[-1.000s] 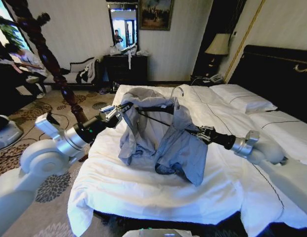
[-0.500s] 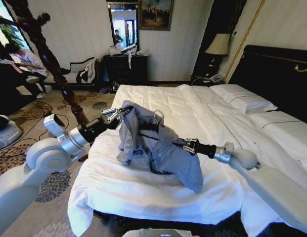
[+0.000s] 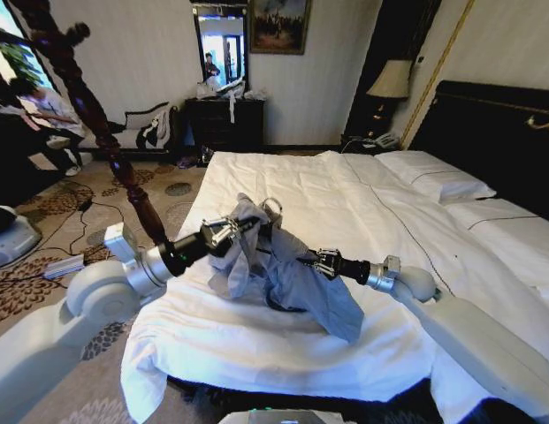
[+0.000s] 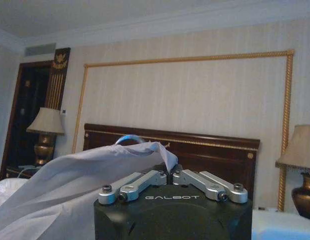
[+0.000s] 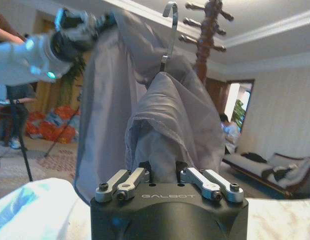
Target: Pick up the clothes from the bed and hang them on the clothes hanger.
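We read one word, "GALBOT", in pale letters on the black housing of the left gripper (image 4: 168,176), just below its fingers. The same word stands on the black housing of the right gripper (image 5: 163,175). We can read nothing else.

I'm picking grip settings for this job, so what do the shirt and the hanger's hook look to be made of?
The clothes look like thin woven fabric, matte light grey: they crumple and drape in soft folds between the left gripper and right gripper. The clothes hanger has a hook that looks like bare metal wire, silver and shiny, catching highlights along its curve. The exact fibre can't be told.
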